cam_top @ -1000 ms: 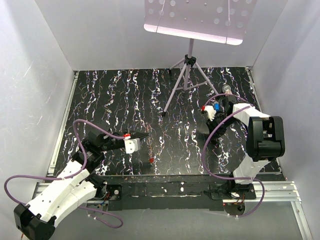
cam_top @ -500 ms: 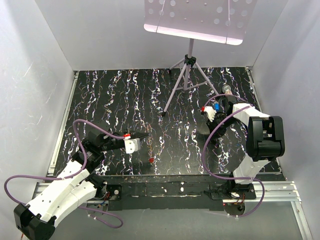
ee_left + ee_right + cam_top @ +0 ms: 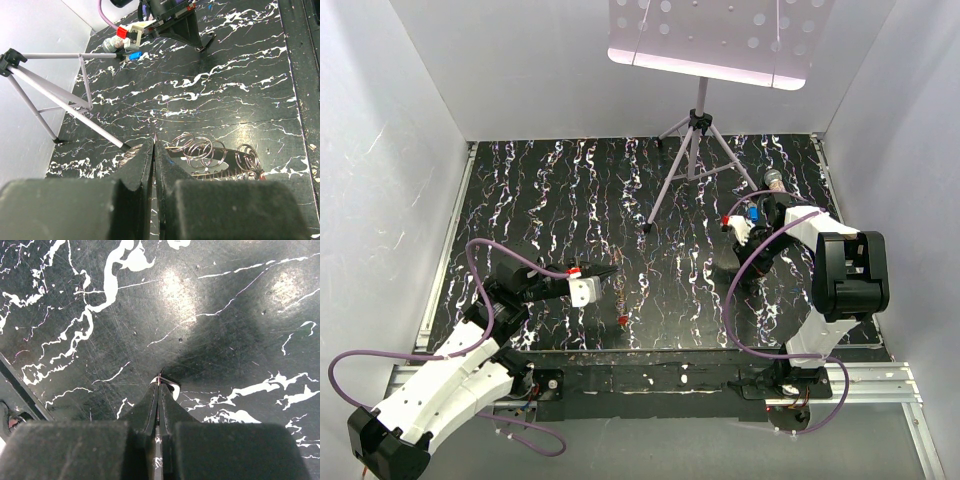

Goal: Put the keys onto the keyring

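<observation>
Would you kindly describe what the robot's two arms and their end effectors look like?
The left arm and right arm have white shells and black joints; the right has a boxy black housing. Purple cables loop along both. The left end effector and right end effector have black tapering fingers, a white block and a red mark.

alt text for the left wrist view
The left gripper, jaws shut, is empty above a coiled metal keyring on a black marbled table. A tripod stands at the left.
</observation>
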`<action>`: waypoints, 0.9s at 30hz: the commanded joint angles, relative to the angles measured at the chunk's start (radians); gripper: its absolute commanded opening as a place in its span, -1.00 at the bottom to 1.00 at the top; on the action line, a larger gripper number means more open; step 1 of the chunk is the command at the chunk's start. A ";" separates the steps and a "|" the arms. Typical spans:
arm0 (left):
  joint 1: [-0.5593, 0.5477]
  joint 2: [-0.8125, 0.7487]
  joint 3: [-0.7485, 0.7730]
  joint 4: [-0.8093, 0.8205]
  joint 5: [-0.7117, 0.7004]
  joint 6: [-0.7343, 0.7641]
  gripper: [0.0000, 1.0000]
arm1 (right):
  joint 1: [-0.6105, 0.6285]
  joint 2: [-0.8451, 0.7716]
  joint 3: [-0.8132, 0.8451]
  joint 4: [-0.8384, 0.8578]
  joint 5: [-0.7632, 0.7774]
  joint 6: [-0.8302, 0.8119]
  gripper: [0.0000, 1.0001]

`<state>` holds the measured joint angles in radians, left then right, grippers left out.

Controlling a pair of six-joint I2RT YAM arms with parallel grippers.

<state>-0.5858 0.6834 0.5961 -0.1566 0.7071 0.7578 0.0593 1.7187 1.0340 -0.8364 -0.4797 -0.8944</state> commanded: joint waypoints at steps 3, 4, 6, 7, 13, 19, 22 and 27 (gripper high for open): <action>0.000 -0.018 0.019 0.031 0.012 -0.002 -1.00 | 0.011 0.005 0.064 -0.069 0.039 -0.005 -0.95; 0.000 -0.018 0.021 0.031 0.012 -0.002 -1.00 | 0.014 0.012 0.078 -0.078 0.055 0.003 -0.96; 0.000 -0.019 0.019 0.028 0.012 -0.002 -1.00 | 0.017 0.025 0.098 -0.099 0.079 0.017 -0.96; 0.000 -0.019 0.021 0.031 0.012 -0.002 -1.00 | 0.022 0.031 0.107 -0.113 0.093 0.025 -0.97; 0.000 -0.019 0.021 0.029 0.011 0.000 -1.00 | 0.065 0.061 0.147 -0.159 0.210 0.057 -0.97; 0.000 -0.021 0.021 0.029 0.009 -0.002 -1.00 | 0.109 0.110 0.219 -0.251 0.309 0.072 -0.97; 0.001 -0.021 0.022 0.026 0.009 -0.002 -1.00 | 0.129 0.142 0.261 -0.302 0.352 0.077 -0.97; 0.000 -0.021 0.021 0.026 0.009 0.000 -1.00 | 0.151 0.199 0.314 -0.371 0.386 0.083 -0.97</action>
<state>-0.5858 0.6830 0.5961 -0.1574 0.7067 0.7578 0.1928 1.8858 1.2957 -1.1023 -0.1501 -0.8150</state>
